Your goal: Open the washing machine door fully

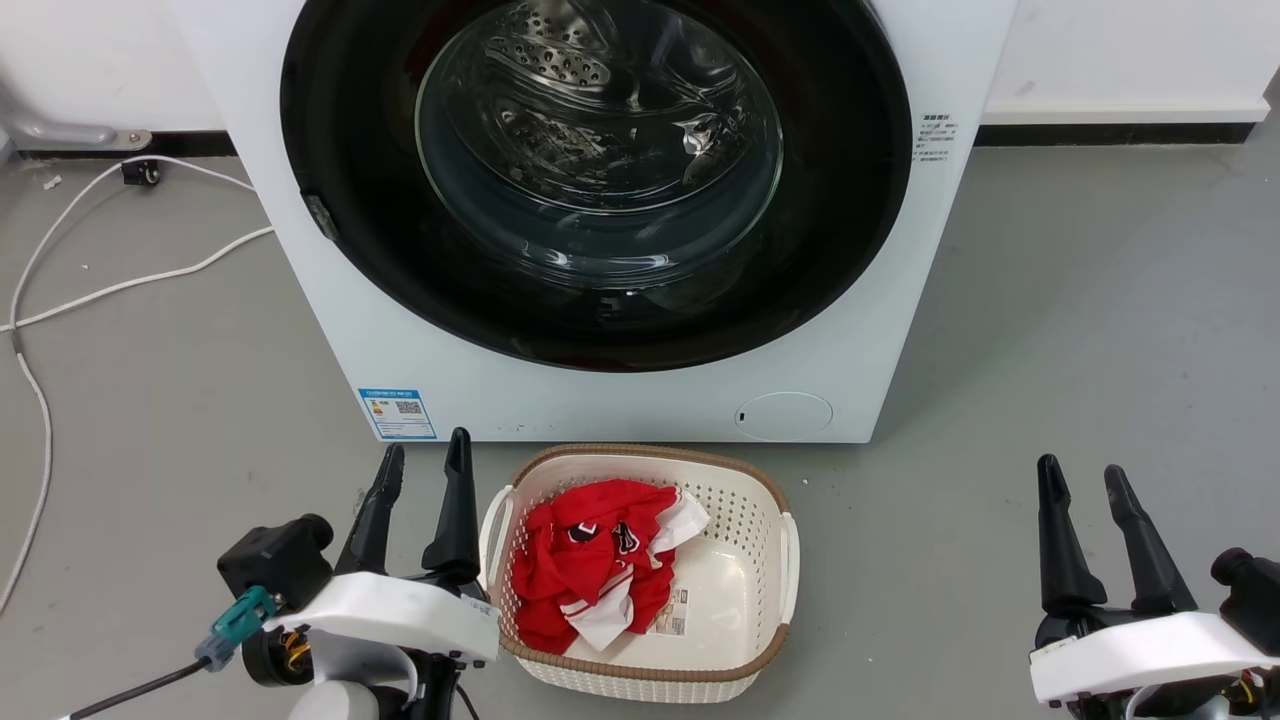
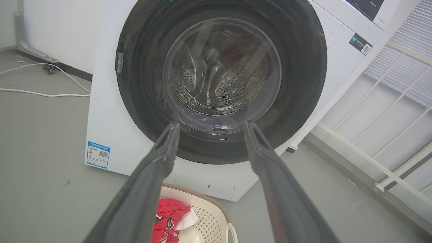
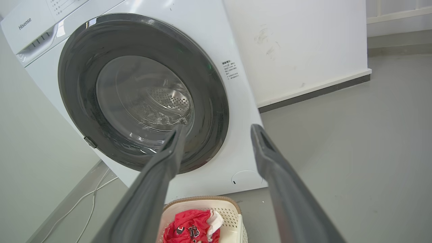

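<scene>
The large round glossy black washing machine door (image 1: 600, 170) lies shut on the boxy white washing machine (image 1: 600, 410), ahead of the left gripper (image 1: 425, 450) and right gripper (image 1: 1080, 470), whose fingers are spread and empty, with the door's small grey rim tab (image 1: 320, 216) nearer the left gripper.

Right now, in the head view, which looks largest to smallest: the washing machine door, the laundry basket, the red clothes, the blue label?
1. washing machine door, partly out of frame
2. laundry basket
3. red clothes, inside the basket
4. blue label
The basket is nearer the camera; the order is clear anyway.
</scene>
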You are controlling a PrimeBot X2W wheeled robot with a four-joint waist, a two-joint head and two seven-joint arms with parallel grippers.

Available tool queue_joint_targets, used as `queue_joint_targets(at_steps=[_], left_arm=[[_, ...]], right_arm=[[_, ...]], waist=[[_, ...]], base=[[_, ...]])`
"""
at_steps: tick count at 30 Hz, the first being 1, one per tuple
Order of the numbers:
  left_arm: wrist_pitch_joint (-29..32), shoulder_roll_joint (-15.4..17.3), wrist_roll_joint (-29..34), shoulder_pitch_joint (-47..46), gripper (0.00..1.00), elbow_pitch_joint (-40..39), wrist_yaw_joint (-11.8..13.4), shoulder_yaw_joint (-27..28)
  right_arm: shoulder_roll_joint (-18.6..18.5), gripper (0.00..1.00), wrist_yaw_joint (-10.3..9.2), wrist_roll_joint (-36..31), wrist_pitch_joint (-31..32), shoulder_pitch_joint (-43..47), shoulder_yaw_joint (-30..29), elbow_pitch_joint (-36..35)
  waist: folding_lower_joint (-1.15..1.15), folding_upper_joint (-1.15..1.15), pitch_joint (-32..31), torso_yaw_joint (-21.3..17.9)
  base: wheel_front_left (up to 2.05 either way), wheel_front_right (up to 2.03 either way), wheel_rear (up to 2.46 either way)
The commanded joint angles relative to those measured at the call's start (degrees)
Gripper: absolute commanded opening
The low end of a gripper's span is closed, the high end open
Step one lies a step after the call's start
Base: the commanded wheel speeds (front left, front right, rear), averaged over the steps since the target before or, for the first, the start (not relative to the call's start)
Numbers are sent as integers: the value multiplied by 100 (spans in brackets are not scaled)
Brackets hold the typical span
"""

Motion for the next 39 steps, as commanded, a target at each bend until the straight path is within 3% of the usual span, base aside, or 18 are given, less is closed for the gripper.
queue_joint_targets(at_steps=[1,39], left_arm=[[-61,8,144,-133,100,-63,30,-27],[-516,0,2063,-129,100,64,196,-300]], right_arm=[[13,100,0,-159,-53,19,12,-86],[31,100,-1,-2080,-294,192,178,-259]], waist=[[0,0,3,-1],[0,0,45,45]], base=[[0,0,0],[0,0,0]])
